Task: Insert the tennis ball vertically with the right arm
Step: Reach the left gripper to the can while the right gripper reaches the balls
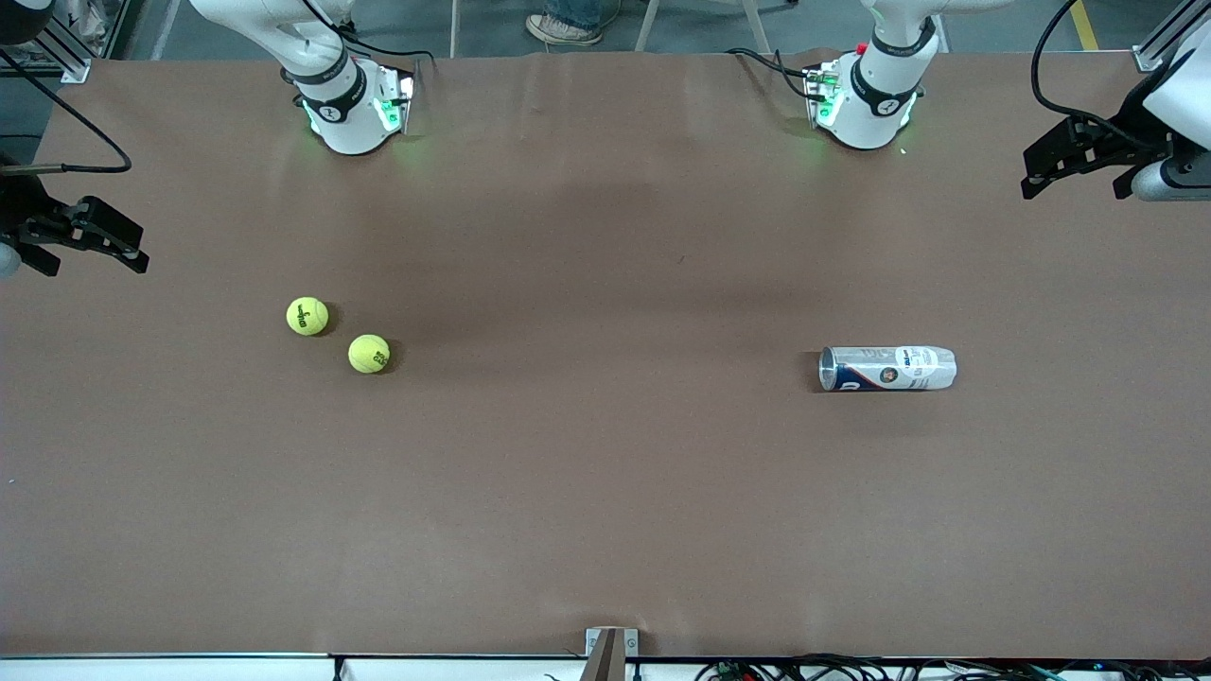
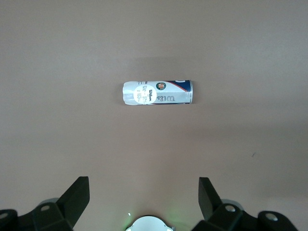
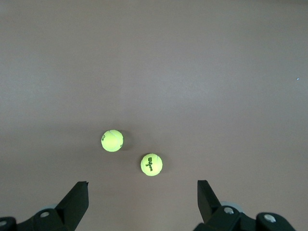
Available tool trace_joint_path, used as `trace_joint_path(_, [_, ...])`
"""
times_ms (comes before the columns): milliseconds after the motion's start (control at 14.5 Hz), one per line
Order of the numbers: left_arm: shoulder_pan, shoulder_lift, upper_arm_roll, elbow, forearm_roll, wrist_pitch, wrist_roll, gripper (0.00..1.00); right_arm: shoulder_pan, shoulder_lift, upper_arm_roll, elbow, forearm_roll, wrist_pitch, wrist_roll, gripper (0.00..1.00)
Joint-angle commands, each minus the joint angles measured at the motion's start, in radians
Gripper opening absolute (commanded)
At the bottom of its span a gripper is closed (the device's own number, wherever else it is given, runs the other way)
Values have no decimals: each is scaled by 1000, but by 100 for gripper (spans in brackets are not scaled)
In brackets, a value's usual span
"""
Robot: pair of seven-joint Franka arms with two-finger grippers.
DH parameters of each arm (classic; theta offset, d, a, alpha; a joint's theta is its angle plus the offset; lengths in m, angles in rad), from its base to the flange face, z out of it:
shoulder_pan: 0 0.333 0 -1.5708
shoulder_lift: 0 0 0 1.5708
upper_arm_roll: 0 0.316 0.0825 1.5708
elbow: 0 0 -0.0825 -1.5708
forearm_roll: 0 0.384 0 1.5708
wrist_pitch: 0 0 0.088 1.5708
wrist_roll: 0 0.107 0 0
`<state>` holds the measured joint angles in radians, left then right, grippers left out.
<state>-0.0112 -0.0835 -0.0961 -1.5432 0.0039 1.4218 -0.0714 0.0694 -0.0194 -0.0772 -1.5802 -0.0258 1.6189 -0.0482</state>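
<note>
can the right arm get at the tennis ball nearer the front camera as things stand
Probably yes. The right gripper hangs with jaws open, nothing held. That tennis ball sits apart from the other ball, with nothing over it.

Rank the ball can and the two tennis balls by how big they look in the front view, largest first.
1. The ball can, lying on its side, looks largest.
2. The tennis ball nearer the camera and the tennis ball farther from it look alike, so I won't rank them.
</note>
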Motion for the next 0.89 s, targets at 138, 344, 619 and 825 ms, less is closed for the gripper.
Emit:
trace_joint_path(138, [-1, -16, -14, -17, -8, 11, -5, 100, -8, -20, 8, -27, -2, 16, 11, 100])
trace_joint_path(344, [-3, 17, -17, 0, -13, 17, -31, 100, -8, -20, 8, -27, -2, 16, 10, 100])
trace_joint_path(619, [-3, 33, -17, -33, -1, 43, -126, 100, -8, -20, 8, -20, -8, 13, 8, 100])
trace_joint_path(825, [-3, 34, -45, -164, 49, 173, -281, 100, -20, -17, 8, -6, -8, 1, -2, 100])
